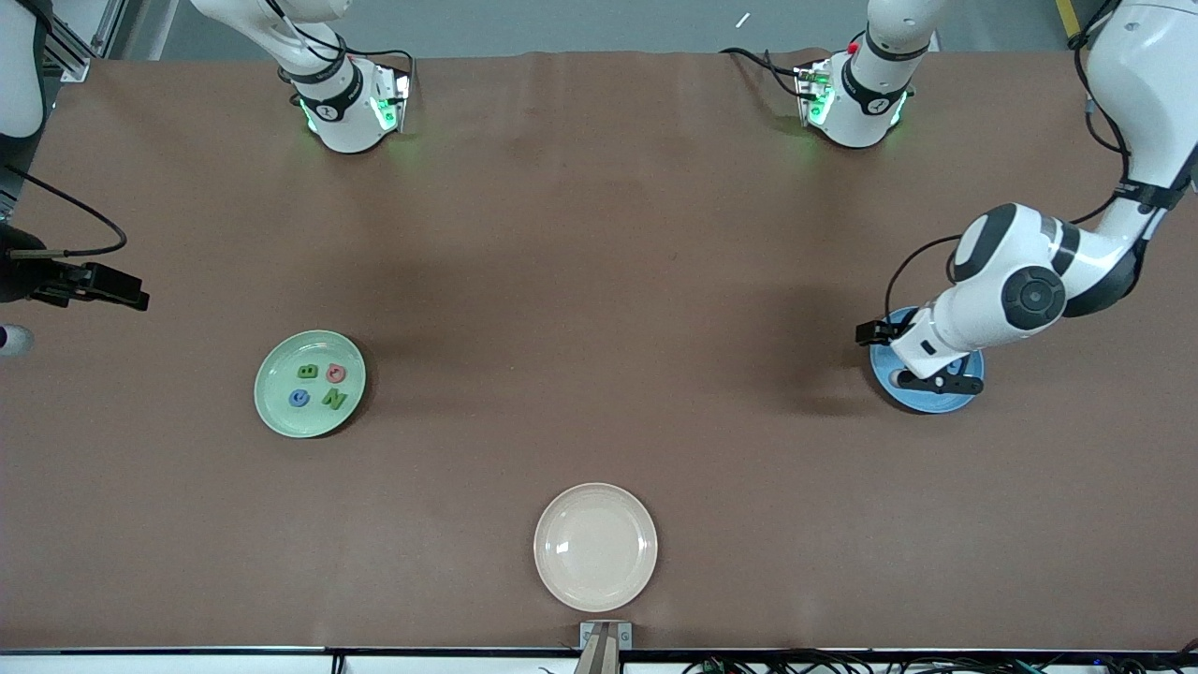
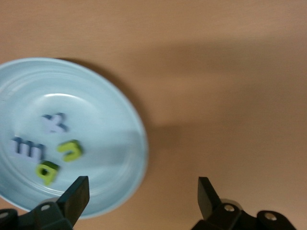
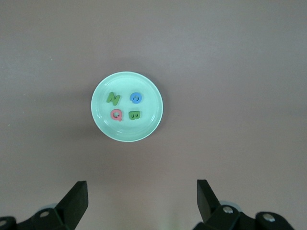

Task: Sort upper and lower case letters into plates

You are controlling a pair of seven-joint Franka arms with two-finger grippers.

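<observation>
Across the front view: pale green plate [image 1: 310,384] toward the right arm's end of the table, carrying four capitals, a green B [image 1: 306,372], a red Q [image 1: 336,373], a blue round capital [image 1: 299,398] and a green N [image 1: 334,400]. Blue plate [image 1: 927,386] toward the left arm's end, mostly covered by the left gripper [image 1: 936,381] low over it. Cream-white plate [image 1: 595,547] nearest the camera, bare and glossy. Right gripper [image 1: 117,286] off at the table's edge, apparently waiting. No letter loose on the brown cloth, so sorting looks finished; likely next, only a clean lift away and a retreat.

From the left wrist view: fingers [image 2: 76,195] spread wide, pinching nothing, one over the blue plate's rim [image 2: 136,143]. Four small letters in the shallow, shiny dish: a pale blue x [image 2: 54,123], a pale blue m [image 2: 28,148] and two yellow-green ones [image 2: 71,150], flat, thick-cut foam, soft-edged.

From the right wrist view: fingers [image 3: 76,200] likewise spread and empty, high over bare cloth, the green plate [image 3: 151,122] well apart. Matte foam capitals, smooth glazed round rim.
</observation>
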